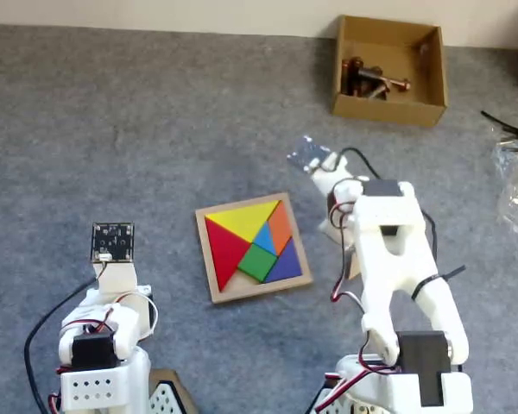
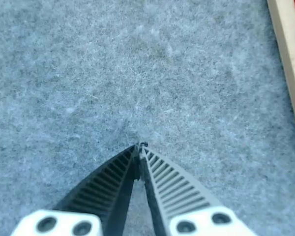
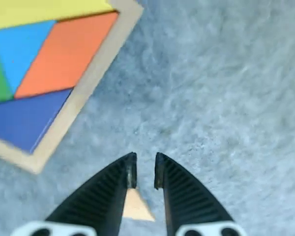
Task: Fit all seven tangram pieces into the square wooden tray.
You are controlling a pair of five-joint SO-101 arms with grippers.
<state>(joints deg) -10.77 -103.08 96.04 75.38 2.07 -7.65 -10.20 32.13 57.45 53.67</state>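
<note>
We are starting at the left gripper [image 2: 139,145], which is hanging over the grey carpet [image 2: 137,64] with its jaws pressed together and nothing between them. The wooden tray [image 1: 210,259] is lying off to its side, toward the other arm, near but not touching. Between the two tools the tray is sitting flat, and the coloured pieces [image 1: 255,246] are lying flush inside it, leaving a small triangular gap between the red and green ones. We are counting six colours and cannot make out a seventh. The right gripper [image 3: 145,169] is hovering just beside the tray's outer rim, its jaws parted a little and pinching nothing. A small tan triangle [image 3: 136,206] is lying on the carpet beneath them, back from the tips. We are judging the fitting as one piece short. If that triangle belongs to the set, the next move is calling for wider jaws, a short shift back over it, and a free slot, which we are seeing.
</note>
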